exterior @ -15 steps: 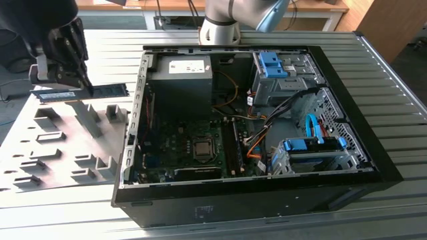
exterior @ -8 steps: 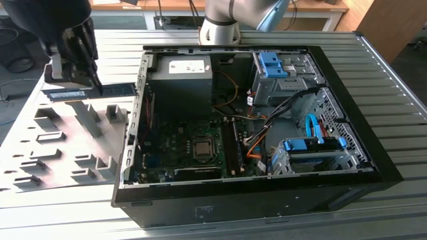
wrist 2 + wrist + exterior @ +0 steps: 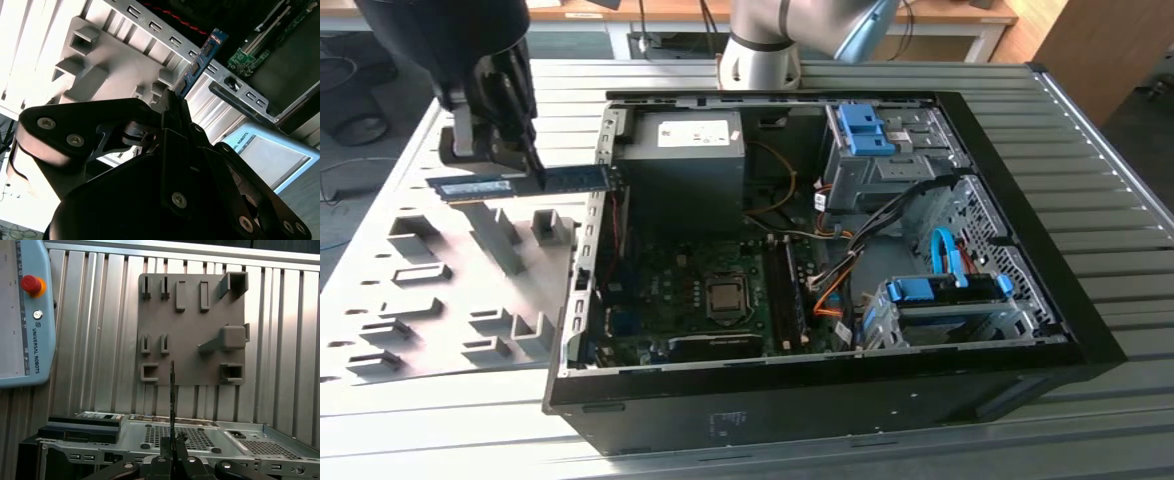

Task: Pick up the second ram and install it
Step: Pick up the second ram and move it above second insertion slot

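My fingers (image 3: 520, 150) pinch the second ram (image 3: 580, 178) mid-length. The stick lies level, one end pointing toward the open computer case (image 3: 787, 400) just beside it.

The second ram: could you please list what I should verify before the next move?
1. Grip: the second ram is clamped between the fingers: ok.
2. Ram clear of the grey holder plate: ok.
3. Ram held roughly level: ok.
4. Ram above the memory slots: not ok; it hangs at the case wall on the exterior view's left.
5. Free slot with open latches: cannot tell.
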Controlling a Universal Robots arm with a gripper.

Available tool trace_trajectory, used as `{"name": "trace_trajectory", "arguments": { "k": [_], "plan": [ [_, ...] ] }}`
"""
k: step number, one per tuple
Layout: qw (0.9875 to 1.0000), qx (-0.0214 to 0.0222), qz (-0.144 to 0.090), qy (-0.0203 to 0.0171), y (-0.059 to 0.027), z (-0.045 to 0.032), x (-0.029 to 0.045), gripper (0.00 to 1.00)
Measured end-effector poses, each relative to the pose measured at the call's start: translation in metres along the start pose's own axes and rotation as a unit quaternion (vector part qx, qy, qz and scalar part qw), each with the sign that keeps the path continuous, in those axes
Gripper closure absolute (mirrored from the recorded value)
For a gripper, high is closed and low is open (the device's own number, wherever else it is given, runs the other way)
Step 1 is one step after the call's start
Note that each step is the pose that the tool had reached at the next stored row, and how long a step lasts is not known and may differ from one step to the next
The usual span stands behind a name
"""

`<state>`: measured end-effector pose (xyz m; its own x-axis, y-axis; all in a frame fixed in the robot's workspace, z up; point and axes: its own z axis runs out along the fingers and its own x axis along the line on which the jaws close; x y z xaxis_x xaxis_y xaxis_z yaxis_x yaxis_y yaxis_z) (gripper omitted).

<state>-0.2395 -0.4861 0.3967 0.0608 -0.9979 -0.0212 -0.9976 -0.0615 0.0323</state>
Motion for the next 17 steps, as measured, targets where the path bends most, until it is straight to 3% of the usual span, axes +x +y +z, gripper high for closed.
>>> {"name": "trace_trajectory", "arguments": {
  "k": [17],
  "plan": [
    [1.0000,0.0000,0.000,0.0000,-0.0335,-0.0010,-0.0003,0.86]
  ]
}}
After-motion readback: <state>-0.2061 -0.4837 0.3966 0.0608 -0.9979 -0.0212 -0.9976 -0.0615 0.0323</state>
